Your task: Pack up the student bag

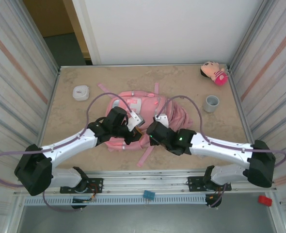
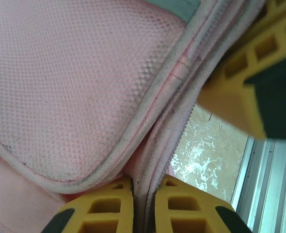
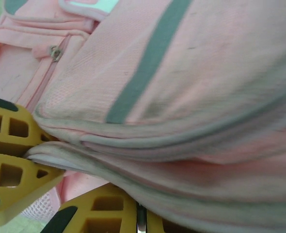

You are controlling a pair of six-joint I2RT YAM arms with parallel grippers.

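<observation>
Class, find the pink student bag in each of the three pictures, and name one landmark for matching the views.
Top external: the student bag lies on the middle of the table.
Left wrist: its pink mesh panel takes the left and centre.
Right wrist: its pink, grey-striped fabric covers the centre and right.
Shared landmark: the bag's grey-piped seam, close up in both wrist views; from above, roughly where the arms meet.

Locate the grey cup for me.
Top view: the grey cup stands on the table's right side, right of the student bag, on the near side of the pink doll.
</observation>
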